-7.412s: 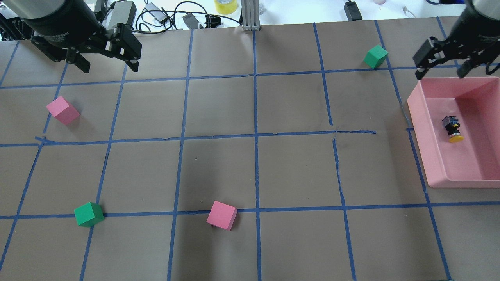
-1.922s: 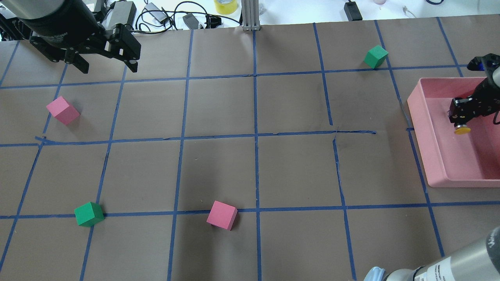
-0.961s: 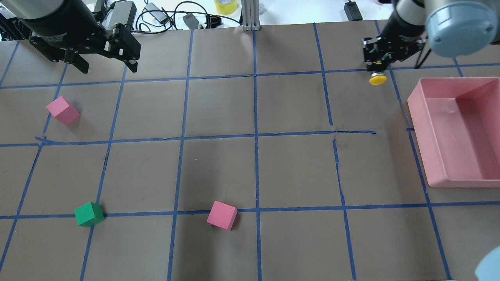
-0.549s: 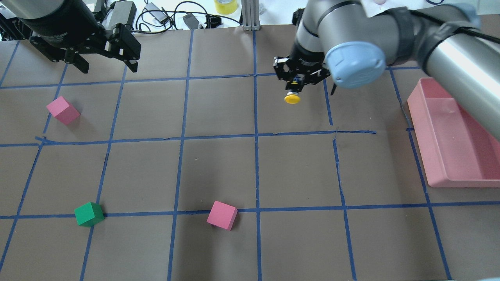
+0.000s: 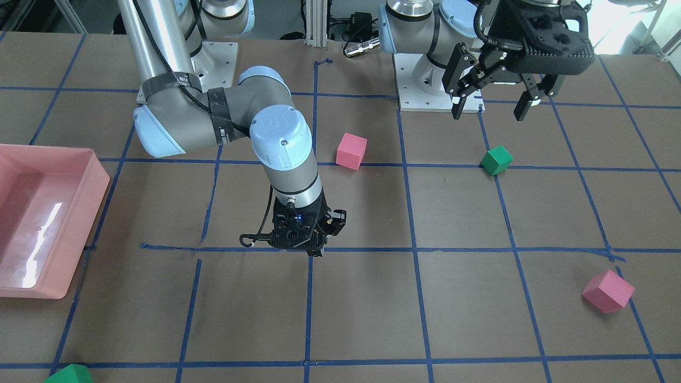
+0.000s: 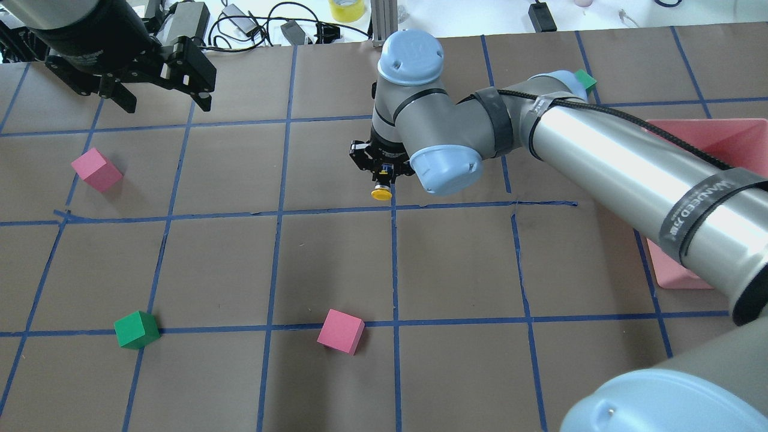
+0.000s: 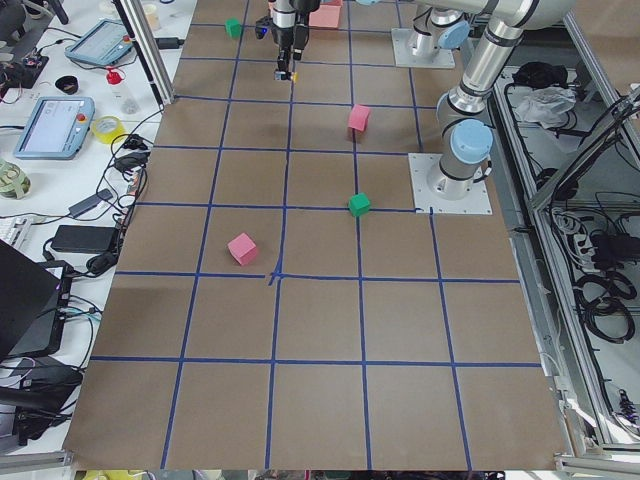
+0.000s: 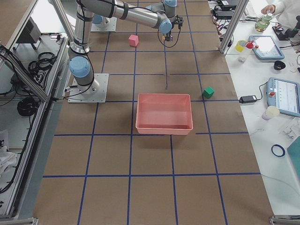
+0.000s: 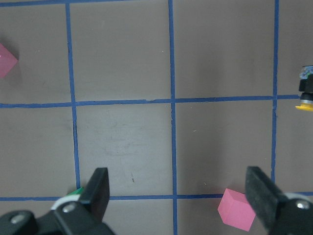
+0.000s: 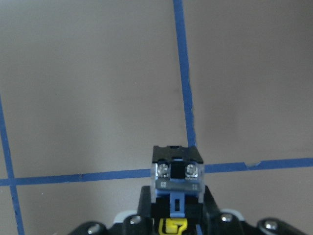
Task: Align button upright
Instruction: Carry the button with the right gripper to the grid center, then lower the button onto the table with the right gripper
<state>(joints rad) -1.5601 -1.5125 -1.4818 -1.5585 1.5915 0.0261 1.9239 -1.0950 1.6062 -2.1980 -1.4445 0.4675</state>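
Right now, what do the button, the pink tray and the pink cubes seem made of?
Button: probably moulded plastic, with a yellow cap and shiny metal screws on its block. Pink tray: smooth plastic, judging by the glare streak on its floor. Pink cubes: matte, no glare, possibly foam; unconfirmed.

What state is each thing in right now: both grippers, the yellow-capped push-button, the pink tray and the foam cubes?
Right gripper: shut on the small black push-button with round yellow cap.
Push-button: held in that gripper, not yet stood on the brown paper-covered table.
Left gripper: open, holding nothing.
Pink plastic tray: empty.
Two pink foam cubes: loose on the table.
Two green foam cubes: loose on the table.
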